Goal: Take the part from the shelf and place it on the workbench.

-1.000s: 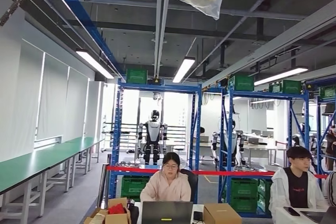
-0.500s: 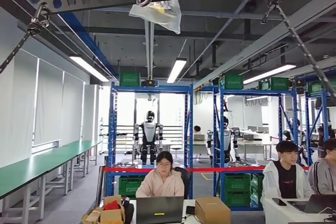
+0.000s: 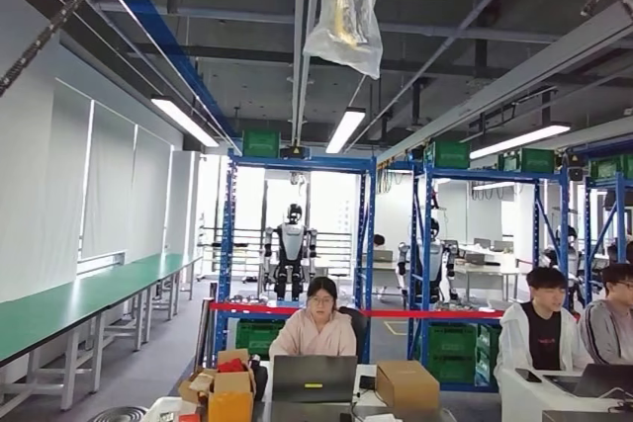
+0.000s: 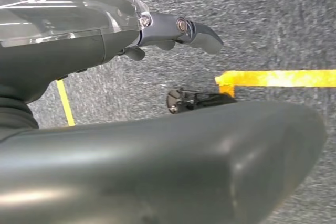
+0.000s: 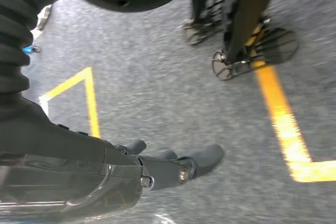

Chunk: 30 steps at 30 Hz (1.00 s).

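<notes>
Blue shelf racks [image 3: 299, 244] stand across the hall in the head view, with green crates [image 3: 257, 335] on their low level; I cannot make out the part from here. A long green-topped workbench [image 3: 82, 298] runs along the left wall. My left hand [image 4: 174, 27] hangs over the grey floor, its fingers stretched out and holding nothing. My right hand [image 5: 170, 166] hangs the same way, fingers straight and empty.
Three people [image 3: 319, 328] sit at desks with laptops [image 3: 312, 379] and cardboard boxes [image 3: 406, 384] between me and the racks. Red tape [image 3: 358, 312] crosses the racks, and other humanoid robots [image 3: 291, 252] stand behind. A plastic bag [image 3: 345, 12] and a chain [image 3: 45, 27] hang overhead. Yellow lines [image 5: 283, 124] mark the floor.
In the head picture a hoist bar came into view overhead, then went out of view again. The overhead plastic bag has swung and now hangs longer.
</notes>
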Available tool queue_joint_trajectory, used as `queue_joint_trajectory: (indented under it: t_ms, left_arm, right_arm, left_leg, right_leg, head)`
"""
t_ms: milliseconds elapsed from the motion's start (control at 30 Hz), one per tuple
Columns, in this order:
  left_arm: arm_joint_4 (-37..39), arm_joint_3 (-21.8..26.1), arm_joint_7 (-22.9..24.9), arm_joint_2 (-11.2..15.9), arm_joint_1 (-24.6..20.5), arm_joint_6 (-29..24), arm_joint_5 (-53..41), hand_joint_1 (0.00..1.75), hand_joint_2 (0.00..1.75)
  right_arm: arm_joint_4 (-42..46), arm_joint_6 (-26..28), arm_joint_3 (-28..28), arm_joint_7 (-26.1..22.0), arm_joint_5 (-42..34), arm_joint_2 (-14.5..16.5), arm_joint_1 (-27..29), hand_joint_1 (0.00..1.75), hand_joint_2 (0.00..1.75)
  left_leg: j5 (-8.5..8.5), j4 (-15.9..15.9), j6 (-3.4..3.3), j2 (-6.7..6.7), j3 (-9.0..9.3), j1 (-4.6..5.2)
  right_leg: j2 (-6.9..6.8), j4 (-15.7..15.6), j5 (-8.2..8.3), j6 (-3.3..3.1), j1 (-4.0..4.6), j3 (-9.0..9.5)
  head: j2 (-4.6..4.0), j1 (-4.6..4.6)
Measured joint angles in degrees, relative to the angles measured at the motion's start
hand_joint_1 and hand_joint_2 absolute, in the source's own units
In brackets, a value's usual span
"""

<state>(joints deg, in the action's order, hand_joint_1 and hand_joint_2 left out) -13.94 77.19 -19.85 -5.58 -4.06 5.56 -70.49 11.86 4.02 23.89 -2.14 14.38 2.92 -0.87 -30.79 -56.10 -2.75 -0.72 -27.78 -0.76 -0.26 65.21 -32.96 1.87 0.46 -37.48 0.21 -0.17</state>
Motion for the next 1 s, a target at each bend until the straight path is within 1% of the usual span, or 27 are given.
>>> queue_joint_trajectory:
  t_ms: [33, 67, 100, 133, 167, 200, 233, 267, 300, 333, 367, 400, 433, 467, 533, 567, 600, 633, 667, 700, 733, 767, 800, 867, 1000]
  left_arm:
    - [0.0, 0.01, -0.03, 0.01, 0.01, 0.01, -0.05, 0.0, 0.0]
    - [0.0, 0.01, -0.04, 0.01, 0.03, 0.01, -0.11, 0.0, 0.0]
    - [0.0, 0.01, -0.06, 0.01, 0.04, 0.01, -0.15, 0.0, 0.0]
    - [0.0, 0.01, -0.07, 0.01, 0.03, 0.01, -0.16, 0.0, 0.0]
    - [0.0, 0.01, -0.06, 0.0, 0.0, -0.01, -0.07, 0.0, 0.0]
    - [0.0, 0.01, 0.02, -0.02, -0.04, -0.06, 0.05, 0.0, 0.0]
    - [0.0, 0.03, 0.21, -0.04, -0.11, -0.12, 0.2, 0.0, 0.0]
    - [0.0, 0.07, 0.64, -0.05, -0.21, -0.22, 0.43, 0.0, 0.0]
    - [0.0, 0.15, 1.17, -0.07, -0.32, -0.34, 0.63, 0.0, 0.0]
    - [0.0, 0.28, 1.76, -0.08, -0.44, -0.47, 0.86, 0.0, 0.44]
    - [0.0, 0.47, 2.36, -0.07, -0.54, -0.63, 1.07, 0.0, 0.87]
    - [0.0, 0.67, 2.78, -0.06, -0.58, -0.81, 1.19, 0.0, 1.31]
    - [0.0, 0.82, 3.13, -0.04, -0.62, -0.97, 1.26, 0.0, 1.75]
    - [0.0, 0.92, 3.35, -0.03, -0.63, -1.09, 1.3, 0.0, 1.75]
    - [0.0, 0.98, 3.5, -0.03, -0.6, -1.2, 1.37, 0.0, 1.75]
    - [0.0, 1.01, 3.47, -0.03, -0.56, -1.2, 1.42, 0.0, 1.75]
    - [0.0, 1.04, 3.42, -0.03, -0.52, -1.2, 1.48, 0.0, 1.75]
    - [0.0, 1.08, 3.32, -0.02, -0.5, -1.21, 1.52, 0.0, 1.75]
    - [0.0, 1.12, 3.18, -0.01, -0.52, -1.21, 1.57, 0.0, 1.75]
    - [0.0, 1.15, 3.04, -0.02, -0.56, -1.21, 1.6, 0.0, 1.75]
    - [0.0, 1.19, 2.92, -0.06, -0.63, -1.21, 1.62, 0.0, 1.75]
    - [0.0, 1.24, 2.84, -0.1, -0.72, -1.2, 1.67, 0.0, 1.75]
    - [0.0, 1.3, 2.76, -0.14, -0.77, -1.2, 1.73, 0.0, 1.75]
    - [0.0, 1.43, 2.63, -0.17, -0.77, -1.19, 1.91, 0.0, 1.75]
    - [0.0, 1.63, 2.35, -0.16, -0.8, -1.18, 2.22, 0.0, 1.75]
  right_arm:
    - [-0.02, -0.01, 0.07, 0.17, 0.18, 0.01, 0.02, 0.0, 1.75]
    - [-0.03, -0.01, 0.09, 0.31, 0.32, 0.02, 0.02, 0.0, 1.75]
    - [-0.03, -0.01, 0.1, 0.41, 0.46, 0.02, 0.02, 0.0, 1.75]
    - [-0.04, -0.01, 0.12, 0.56, 0.6, 0.03, 0.02, 0.0, 1.75]
    - [-0.04, -0.01, 0.12, 0.71, 0.73, 0.03, 0.02, 0.0, 1.75]
    - [-0.04, -0.04, 0.14, 0.86, 0.87, 0.03, -0.02, 0.0, 1.75]
    - [-0.04, -0.12, 0.19, 0.99, 0.98, 0.03, -0.12, 0.0, 1.75]
    - [-0.04, -0.23, 0.27, 1.12, 1.07, 0.04, -0.22, 0.0, 1.75]
    - [-0.05, -0.36, 0.38, 1.23, 1.14, 0.07, -0.32, 0.0, 1.75]
    - [-0.05, -0.5, 0.48, 1.35, 1.2, 0.09, -0.39, 0.0, 1.75]
    - [-0.06, -0.63, 0.57, 1.47, 1.26, 0.13, -0.39, 0.0, 1.75]
    - [-0.07, -0.77, 0.62, 1.55, 1.32, 0.18, -0.39, 0.0, 1.75]
    - [-0.07, -0.89, 0.66, 1.62, 1.38, 0.22, -0.37, 0.0, 1.75]
    - [-0.08, -0.97, 0.69, 1.69, 1.43, 0.26, -0.32, 0.0, 1.75]
    - [-0.08, -1.09, 0.78, 1.8, 1.5, 0.29, -0.23, 0.0, 1.75]
    - [-0.08, -1.12, 0.83, 1.84, 1.58, 0.29, -0.19, 0.0, 1.75]
    - [-0.08, -1.14, 0.87, 1.86, 1.7, 0.3, -0.18, 0.0, 1.75]
    - [-0.08, -1.13, 0.9, 1.87, 1.91, 0.31, -0.17, 0.0, 1.75]
    - [-0.08, -1.08, 0.91, 1.91, 2.21, 0.32, -0.17, 0.0, 1.75]
    - [-0.08, -1.03, 0.91, 1.97, 2.53, 0.32, -0.18, 0.0, 1.75]
    - [-0.08, -0.97, 0.9, 2.03, 2.81, 0.28, -0.21, 0.0, 1.75]
    - [-0.08, -0.94, 0.9, 2.07, 3.0, 0.23, -0.23, 0.0, 1.31]
    - [-0.08, -0.97, 0.9, 2.08, 3.09, 0.19, -0.25, 0.0, 0.87]
    - [-0.08, -1.1, 0.92, 2.07, 3.08, 0.16, -0.24, 0.0, 0.0]
    - [-0.08, -1.32, 1.07, 2.02, 3.02, 0.19, -0.24, 0.0, 0.0]
  left_leg:
    - [0.51, -0.01, -0.04, -0.02, -0.69, 0.02]
    - [1.03, -0.03, 0.02, -0.06, -1.34, 0.03]
    - [1.52, -0.05, 0.13, -0.12, -1.96, 0.03]
    - [1.98, -0.07, 0.24, -0.17, -2.53, 0.03]
    - [2.39, -0.07, 0.37, -0.19, -2.99, 0.02]
    - [2.75, -0.07, 0.52, -0.2, -3.32, 0.02]
    - [3.03, -0.08, 0.71, -0.21, -3.59, 0.08]
    - [3.34, -0.1, 0.98, -0.21, -3.78, 0.14]
    - [3.65, -0.11, 1.3, -0.22, -3.97, 0.17]
    - [3.96, -0.12, 1.66, -0.24, -4.17, 0.19]
    - [4.14, -0.17, 2.01, -0.24, -4.36, 0.18]
    - [3.78, -0.55, 2.27, -0.18, -4.62, 0.16]
    - [2.7, -1.77, 2.45, -0.1, -5.19, 0.15]
    - [0.89, -4.13, 2.59, -0.02, -6.16, 0.13]
    - [-3.44, -11.79, 2.8, 0.08, -9.14, 0.07]
    - [-4.74, -15.24, 2.88, 0.1, -10.35, 0.06]
    - [-5.0, -17.03, 3.01, 0.11, -10.77, 0.03]
    - [-4.09, -16.47, 3.24, 0.12, -10.12, -0.07]
    - [-2.32, -13.73, 3.59, 0.13, -8.49, -0.29]
    - [-0.51, -9.93, 4.1, 0.15, -6.51, -0.62]
    - [0.7, -6.34, 4.59, 0.2, -4.76, -0.88]
    - [1.19, -4.04, 4.39, 0.21, -3.74, -1.05]
    - [1.04, -3.08, 4.08, 0.21, -3.46, -1.09]
    - [0.65, -3.15, 3.07, 0.15, -3.79, -0.91]
    - [0.69, -3.14, 3.01, 0.17, -3.92, -0.69]
  right_leg:
    - [0.0, 3.62, -2.11, 0.3, -0.26, -0.82]
    - [0.0, 6.56, -3.04, 0.55, -0.47, -1.26]
    - [-0.01, 7.96, -2.71, 0.73, -0.62, -0.94]
    - [-0.01, 7.2, -1.38, 0.8, -0.73, 0.37]
    - [0.0, 4.34, 0.32, 0.74, -0.78, 2.72]
    - [0.01, -0.03, 1.72, 0.55, -0.77, 5.86]
    - [0.03, -4.66, 2.4, 0.24, -0.66, 8.89]
    - [0.05, -8.31, 2.51, -0.09, -0.54, 11.14]
    - [0.06, -10.57, 2.33, -0.37, -0.39, 12.4]
    - [0.06, -11.5, 2.17, -0.58, -0.26, 12.66]
    - [0.04, -11.84, 2.3, -0.95, -0.33, 12.58]
    - [-0.05, -12.05, 2.55, -1.36, -0.39, 12.43]
    - [-0.14, -12.23, 2.83, -1.82, -0.48, 12.27]
    - [-0.25, -12.36, 3.12, -2.28, -0.54, 12.09]
    - [-0.4, -12.15, 3.37, -2.71, -0.32, 11.49]
    - [-0.42, -11.98, 3.43, -2.81, -0.2, 11.22]
    - [-0.43, -11.73, 3.46, -2.89, -0.12, 10.99]
    - [-0.39, -11.4, 3.41, -2.92, -0.08, 10.79]
    - [-0.35, -10.92, 3.24, -2.88, -0.1, 10.59]
    - [-0.28, -10.3, 2.96, -2.77, -0.09, 10.3]
    - [-0.2, -9.4, 2.54, -2.54, 0.04, 9.86]
    - [-0.1, -8.6, 2.21, -2.35, 0.2, 9.32]
    - [0.0, -7.96, 1.99, -2.17, 0.38, 8.79]
    - [0.09, -7.54, 1.95, -2.05, 0.5, 8.21]
    - [0.06, -7.74, 2.08, -1.81, 0.33, 8.23]
  head:
    - [0.0, 0.0]
    - [-0.01, 0.0]
    - [-0.01, 0.0]
    - [-0.01, 0.0]
    - [-0.02, 0.0]
    - [-0.02, 0.0]
    - [-0.02, 0.0]
    - [-0.02, 0.0]
    - [-0.01, 0.0]
    - [-0.01, 0.0]
    - [-0.01, 0.01]
    - [-0.01, 0.02]
    - [-0.01, 0.02]
    - [-0.02, 0.03]
    - [-0.02, 0.02]
    - [-0.02, 0.02]
    - [-0.02, 0.02]
    - [-0.02, 0.02]
    - [-0.02, 0.02]
    - [-0.02, 0.02]
    - [-0.02, 0.03]
    - [-0.02, 0.03]
    - [-0.02, 0.01]
    - [-0.02, -0.03]
    - [-0.02, -0.04]
